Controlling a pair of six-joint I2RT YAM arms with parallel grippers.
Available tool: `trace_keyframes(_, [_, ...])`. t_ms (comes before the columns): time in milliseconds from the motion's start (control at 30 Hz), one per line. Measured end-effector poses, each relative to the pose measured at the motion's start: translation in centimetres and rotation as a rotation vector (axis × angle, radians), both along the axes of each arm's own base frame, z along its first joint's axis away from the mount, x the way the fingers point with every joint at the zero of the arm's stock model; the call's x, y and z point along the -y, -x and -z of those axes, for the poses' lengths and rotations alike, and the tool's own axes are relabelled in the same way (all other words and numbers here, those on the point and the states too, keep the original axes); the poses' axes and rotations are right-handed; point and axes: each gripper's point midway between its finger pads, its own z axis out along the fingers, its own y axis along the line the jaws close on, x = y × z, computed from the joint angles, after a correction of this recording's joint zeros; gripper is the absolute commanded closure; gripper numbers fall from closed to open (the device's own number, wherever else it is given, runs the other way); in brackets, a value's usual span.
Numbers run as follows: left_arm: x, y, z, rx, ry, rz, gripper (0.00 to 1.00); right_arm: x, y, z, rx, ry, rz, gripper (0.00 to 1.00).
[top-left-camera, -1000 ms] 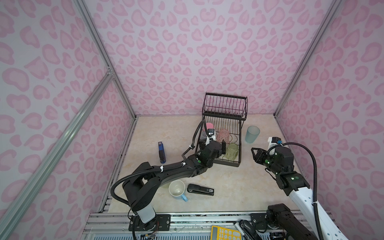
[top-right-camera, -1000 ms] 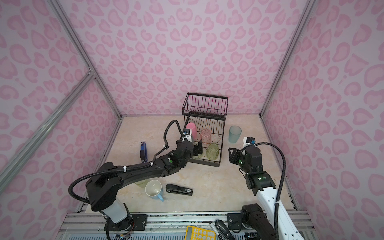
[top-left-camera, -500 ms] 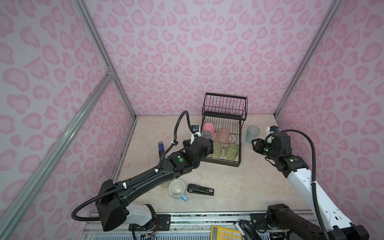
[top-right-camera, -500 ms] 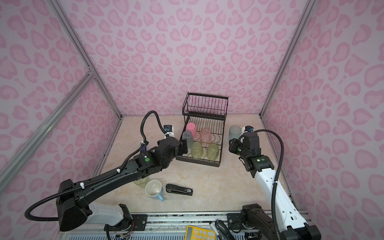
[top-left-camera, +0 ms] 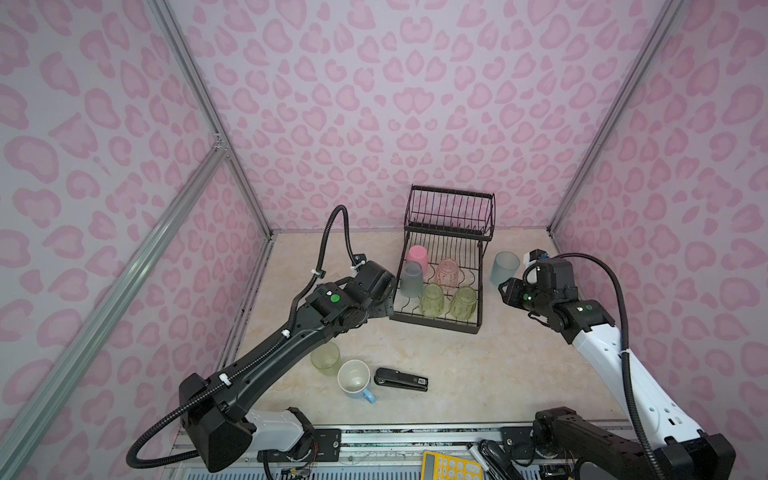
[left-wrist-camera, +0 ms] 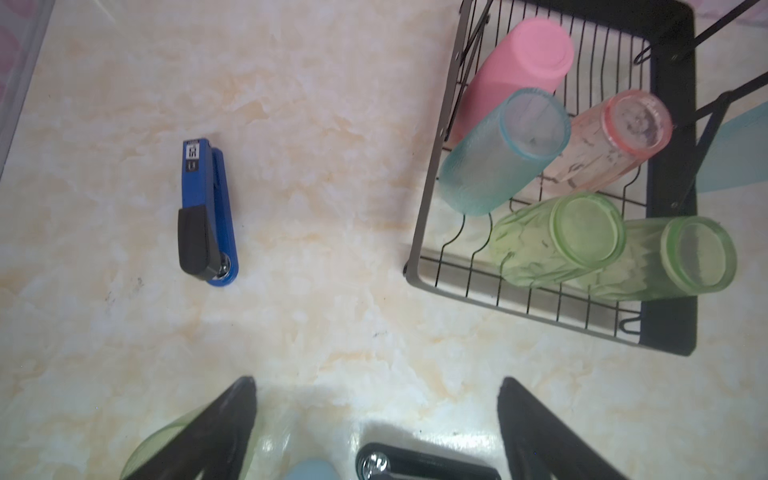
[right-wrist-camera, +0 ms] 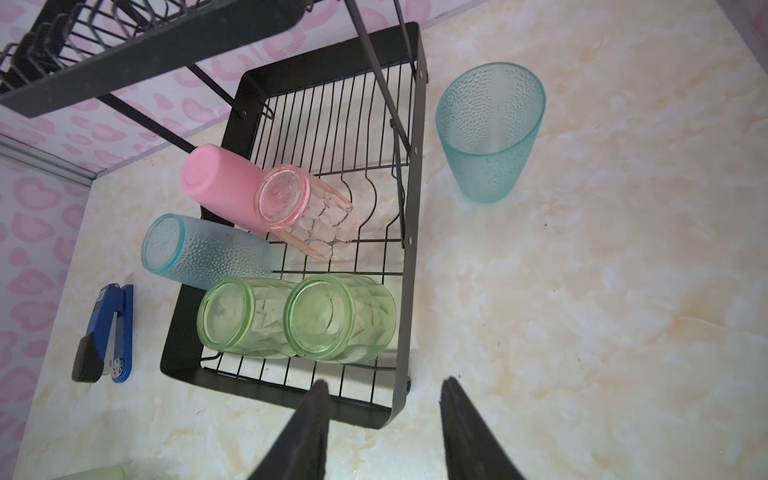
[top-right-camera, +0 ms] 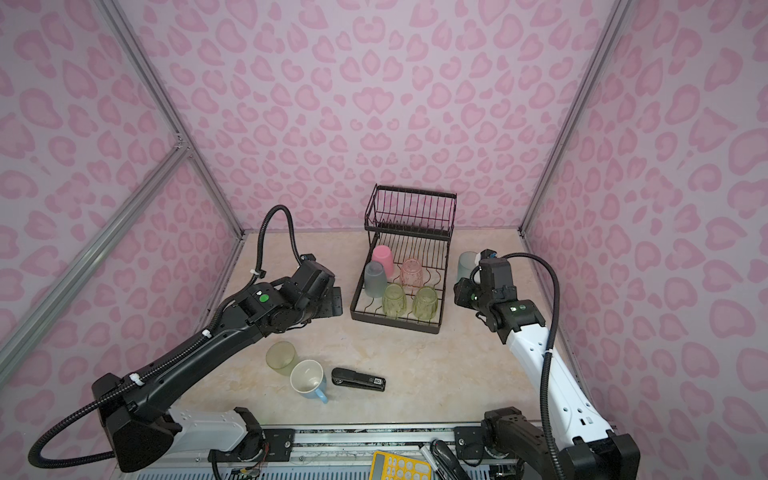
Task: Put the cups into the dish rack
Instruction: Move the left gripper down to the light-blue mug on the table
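The black wire dish rack (top-left-camera: 436, 327) holds a pink cup (top-left-camera: 417, 257), a frosted blue-grey cup (top-left-camera: 411, 280), a pinkish ribbed cup (top-left-camera: 448, 272) and two clear green cups (top-left-camera: 432, 300) (top-left-camera: 464, 302), all upside down. Another frosted cup (top-left-camera: 505, 268) stands upright on the table right of the rack. A pale green tumbler (top-left-camera: 326, 358) and a light-blue mug (top-left-camera: 355, 380) stand near the front. My left gripper (left-wrist-camera: 376, 386) hangs open and empty just left of the rack. On the rack's right, near the frosted cup, my right gripper (right-wrist-camera: 384, 388) is open and empty.
A black stapler (top-left-camera: 401, 379) lies beside the mug. A blue stapler (left-wrist-camera: 206, 214) lies left of the rack, hidden under my left arm in both top views. Pink patterned walls enclose three sides. A yellow calculator (top-left-camera: 451, 469) sits on the front rail.
My left gripper drew back leftward out of the rack, leaving the frosted blue-grey cup there. My right gripper moved farther back toward the frosted cup beside the rack.
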Motion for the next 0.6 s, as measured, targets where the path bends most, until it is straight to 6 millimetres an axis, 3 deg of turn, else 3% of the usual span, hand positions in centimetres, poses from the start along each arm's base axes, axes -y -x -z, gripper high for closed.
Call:
trace_keyframes(267, [-2.4,4.5,1.6,-0.182,0.002,-0.057,0.16,-2.2,1.8,1.1,-0.022,0.028,-0.076,0.56])
trace_keyframes(600, [-2.6,9.9,5.4,-0.408,0.188,-0.267,0.20,-2.9,2.3,2.3,-0.037,0.067,-0.093,0.56])
